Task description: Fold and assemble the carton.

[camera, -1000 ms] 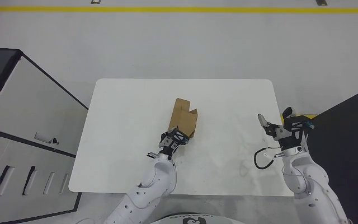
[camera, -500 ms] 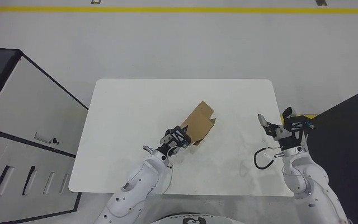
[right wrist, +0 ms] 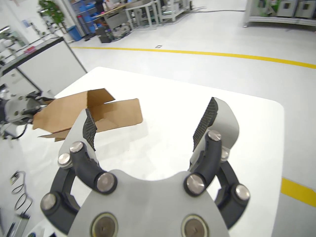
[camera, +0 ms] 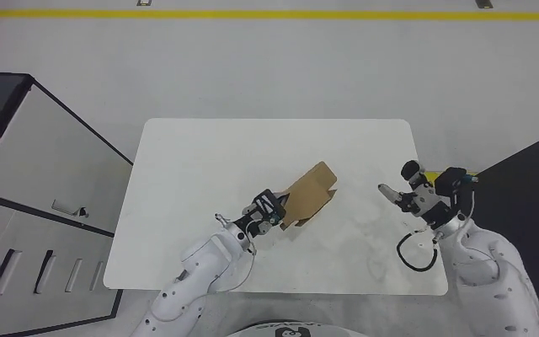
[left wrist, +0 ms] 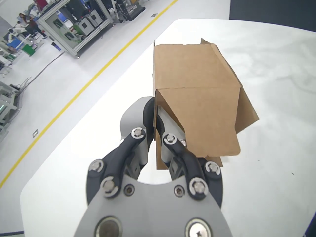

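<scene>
Left claw (left wrist: 154, 120) pinches the carton (left wrist: 197, 92) (clamped tight), right claw (right wrist: 150, 110) hangs spread wide.

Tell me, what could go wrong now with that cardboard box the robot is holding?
1. The left pincer grips the carton by one thin wall edge only, so the cardboard could slip out or crease there.
2. The end flaps hang loose and unfolded; one could catch on the table and bend the wrong way.
3. The right pincer is open and apart from the carton, so nothing steadies its far end; it may swing or collapse flat.
</scene>
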Controlling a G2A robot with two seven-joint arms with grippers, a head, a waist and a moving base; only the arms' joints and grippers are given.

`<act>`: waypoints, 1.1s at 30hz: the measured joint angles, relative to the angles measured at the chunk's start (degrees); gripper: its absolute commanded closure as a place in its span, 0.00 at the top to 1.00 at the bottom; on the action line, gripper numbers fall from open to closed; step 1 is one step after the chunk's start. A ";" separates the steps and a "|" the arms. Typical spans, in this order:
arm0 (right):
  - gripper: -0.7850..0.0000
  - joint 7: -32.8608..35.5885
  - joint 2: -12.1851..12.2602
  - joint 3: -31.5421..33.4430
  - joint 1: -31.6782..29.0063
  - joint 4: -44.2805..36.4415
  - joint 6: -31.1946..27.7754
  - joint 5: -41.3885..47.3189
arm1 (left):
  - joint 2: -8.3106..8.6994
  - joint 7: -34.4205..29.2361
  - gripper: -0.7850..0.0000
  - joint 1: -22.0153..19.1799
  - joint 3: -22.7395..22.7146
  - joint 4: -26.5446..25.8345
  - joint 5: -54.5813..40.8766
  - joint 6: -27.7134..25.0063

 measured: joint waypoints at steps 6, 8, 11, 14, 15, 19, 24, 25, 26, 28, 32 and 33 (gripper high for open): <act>1.00 13.88 1.28 -0.78 2.64 2.11 -7.08 13.00 | 0.70 1.70 0.00 -0.73 -1.46 -1.19 -1.18 -6.00; 1.00 12.53 1.25 -0.76 2.59 2.07 -6.92 11.63 | 0.73 1.77 0.00 -0.79 -1.44 -1.23 -0.95 -6.22; 1.00 11.62 1.24 -0.75 2.58 2.05 -6.90 10.79 | 0.72 1.74 0.00 -0.76 -1.43 -1.20 -0.96 -6.10; 1.00 11.71 1.24 -0.75 2.58 2.05 -6.90 10.88 | 0.56 2.34 0.00 -0.54 -1.52 -0.09 -4.57 -5.43; 1.00 11.74 1.25 -0.89 2.56 2.05 -6.91 10.99 | 0.60 2.44 0.00 -0.95 -1.68 0.06 -6.30 -6.20; 1.00 16.97 1.88 -4.32 3.33 4.56 -9.44 18.59 | 1.07 2.69 0.00 -2.32 -2.63 -0.15 -7.30 -11.05; 1.00 34.71 4.52 -8.41 7.39 7.40 -9.94 36.39 | 1.73 2.68 0.00 -3.34 -3.73 -0.72 -7.68 -15.69; 1.00 37.07 5.13 -9.19 8.06 7.12 -8.68 39.11 | 1.84 2.83 0.00 -3.56 -3.72 -0.75 -7.91 -16.95; 1.00 39.29 6.01 -10.22 8.79 6.63 -6.78 42.16 | 1.99 2.81 0.00 -3.89 -3.79 -0.79 -8.08 -18.44; 1.00 41.49 7.42 -11.42 9.72 6.28 -4.44 46.02 | 2.16 2.45 0.00 -4.30 -3.85 -0.77 -8.33 -19.94; 1.00 45.04 10.61 -13.65 11.80 6.70 -0.85 53.05 | 2.34 1.47 0.00 -5.32 -3.45 -0.55 -9.14 -20.96; 1.00 45.32 10.90 -13.88 11.99 6.76 -0.58 54.00 | 2.35 1.47 0.00 -5.49 -3.27 -0.41 -9.53 -21.09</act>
